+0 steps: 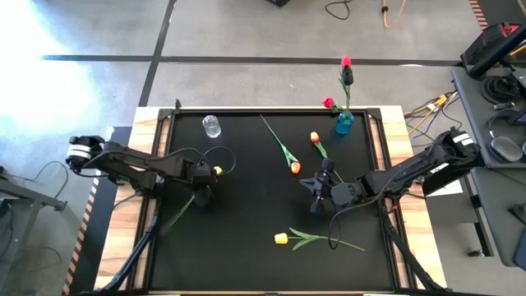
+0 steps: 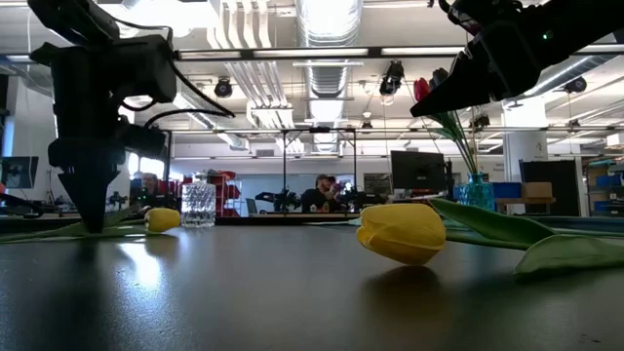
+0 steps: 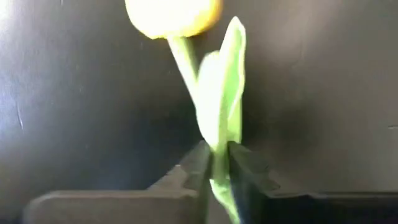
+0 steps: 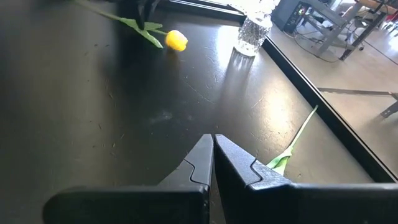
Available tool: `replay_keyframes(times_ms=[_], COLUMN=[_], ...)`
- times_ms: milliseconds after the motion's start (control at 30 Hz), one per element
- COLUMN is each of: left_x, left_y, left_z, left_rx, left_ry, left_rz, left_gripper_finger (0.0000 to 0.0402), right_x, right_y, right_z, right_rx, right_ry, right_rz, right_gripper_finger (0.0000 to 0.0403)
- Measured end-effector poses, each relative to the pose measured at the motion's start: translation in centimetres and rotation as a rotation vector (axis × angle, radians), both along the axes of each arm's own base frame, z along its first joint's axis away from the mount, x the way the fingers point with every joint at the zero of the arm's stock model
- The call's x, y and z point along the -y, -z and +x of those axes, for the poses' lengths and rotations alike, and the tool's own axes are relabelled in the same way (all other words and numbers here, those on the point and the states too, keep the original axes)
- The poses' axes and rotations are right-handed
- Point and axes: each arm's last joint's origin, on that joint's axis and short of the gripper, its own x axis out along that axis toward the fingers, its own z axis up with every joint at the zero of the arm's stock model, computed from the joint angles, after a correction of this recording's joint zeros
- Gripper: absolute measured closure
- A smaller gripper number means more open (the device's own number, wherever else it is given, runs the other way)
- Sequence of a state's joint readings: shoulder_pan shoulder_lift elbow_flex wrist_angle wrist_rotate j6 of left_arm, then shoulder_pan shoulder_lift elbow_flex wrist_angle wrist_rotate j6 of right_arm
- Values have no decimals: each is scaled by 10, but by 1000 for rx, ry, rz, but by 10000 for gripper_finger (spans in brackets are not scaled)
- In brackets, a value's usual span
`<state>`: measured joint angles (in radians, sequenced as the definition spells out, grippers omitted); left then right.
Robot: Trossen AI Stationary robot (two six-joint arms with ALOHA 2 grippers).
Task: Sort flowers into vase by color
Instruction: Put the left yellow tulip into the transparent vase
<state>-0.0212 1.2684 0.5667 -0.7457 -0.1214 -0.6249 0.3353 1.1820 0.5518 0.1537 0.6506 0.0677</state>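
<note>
A yellow tulip lies on the black mat toward the left, its stem running toward the near-left; its head shows at the top of the left wrist view. My left gripper stands over it, shut on its stem. My right gripper hovers shut and empty above the mat right of centre. A second yellow tulip lies near the near edge, and two orange tulips lie at mid-table. Red and pink flowers stand in a blue vase at the far right. A clear glass stands at the far left. My left gripper pinches the yellow tulip's stem and leaf between its two fingers, a short way below the head. The fingers come from above, pointing down, and lie across the stem. The head and stem appear to rest on the mat.
The mat has a raised black frame with wooden table strips beside it. Open mat lies between the two grippers. Off the table's right side stands a bench with cables and gear.
</note>
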Motion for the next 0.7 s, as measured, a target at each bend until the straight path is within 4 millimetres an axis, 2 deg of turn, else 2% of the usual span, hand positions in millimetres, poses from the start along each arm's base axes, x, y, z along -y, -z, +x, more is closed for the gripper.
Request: replay_keyframes(times_ms=[67, 167, 300, 400, 567, 700], left_x=[0, -2, -8, -12, -20, -32], left_y=[-7, -26, -68, -105, -155, -171], left_z=[4, 10, 19, 22, 15, 1], left_rx=[36, 88, 199, 361, 692, 883], left_ry=[20, 47, 76, 84, 96, 78], left_rz=[7, 74, 291, 450, 635, 798], left_gripper_finger=[391, 389, 398, 399, 401, 401], right_x=[0, 0, 0, 0, 0, 0], right_y=[0, 0, 0, 0, 0, 0], right_z=[0, 0, 0, 0, 0, 0], right_rx=[0, 1, 1, 1, 1, 1], right_ry=[0, 0, 0, 1, 1, 2], right_rz=[0, 0, 1, 1, 0, -1], right_gripper_finger=[394, 394, 394, 394, 394, 394])
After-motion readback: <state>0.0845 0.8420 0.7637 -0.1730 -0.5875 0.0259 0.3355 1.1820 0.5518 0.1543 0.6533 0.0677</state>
